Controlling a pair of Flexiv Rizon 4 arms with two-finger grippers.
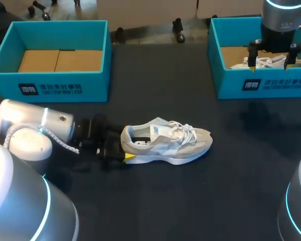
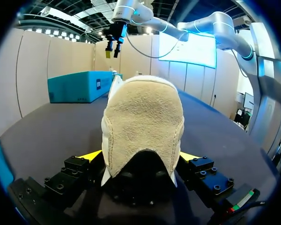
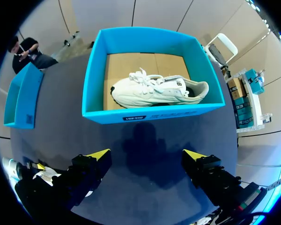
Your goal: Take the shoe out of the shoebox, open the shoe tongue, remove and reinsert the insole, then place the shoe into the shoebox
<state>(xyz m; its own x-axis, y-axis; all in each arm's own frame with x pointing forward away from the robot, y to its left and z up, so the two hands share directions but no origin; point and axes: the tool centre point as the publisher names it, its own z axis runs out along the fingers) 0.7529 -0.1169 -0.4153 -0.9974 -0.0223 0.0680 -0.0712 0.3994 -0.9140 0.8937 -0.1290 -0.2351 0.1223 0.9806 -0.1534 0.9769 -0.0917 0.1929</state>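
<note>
Beige sneaker [image 1: 166,142] lies across the table [image 1: 200,201], toe rightward.
Left gripper [image 2: 140,157] clamps its heel; right gripper [image 1: 269,68] spread over a shoebox [image 1: 231,86].

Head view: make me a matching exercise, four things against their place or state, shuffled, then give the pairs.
1. grey shoe
2. white shoe
3. left shoebox
4. right hand

A. open, above the right shoebox
B. lying inside the right shoebox
C. no shoe in it
D. on the table, heel gripped by the left hand

Pairs: 1-D, 2-B, 3-C, 4-A.
</note>
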